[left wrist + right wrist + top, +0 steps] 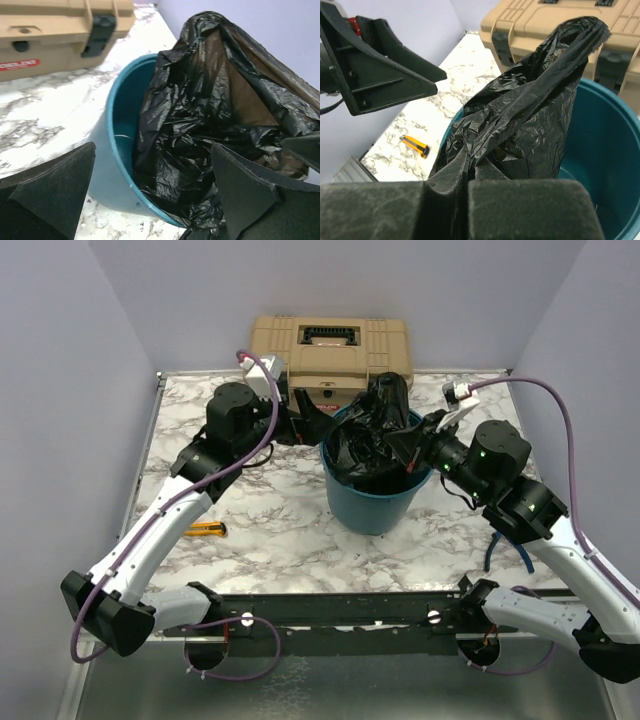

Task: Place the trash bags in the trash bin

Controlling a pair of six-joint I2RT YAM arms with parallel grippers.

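Your thin, glossy, crinkled black plastic trash bag [520, 125] sits partly inside the round teal-blue plastic trash bin [370, 508]. Its lower folds fill the left and middle of the bin, and a bunched, twisted top rises above the rim. The bin stands upright near the middle of the white marble-patterned table [270, 545], just in front of the tan rectangular toolbox [330, 345], which sits at the table's far edge. Your right gripper [468, 200] is clenched on the bag. Its two pads press together with a fold of black film pinched between them, right at the bin's right rim, and the bag stretches up and away from that pinch. The right arm reaches in from the table's right edge, elbow bent outward and wrist angled down toward the bin. Your left gripper [150, 195] is released, with its jaws spread wide. In the left wrist view one finger hangs outside the bin's wall and the other over the crumpled bag, but you cannot tell from the views whether either one touches. The left arm stretches from the near left corner toward the bin's far left rim. A small yellow utility knife [207, 529] lies flat toward the table's near left corner, well apart from the bin.
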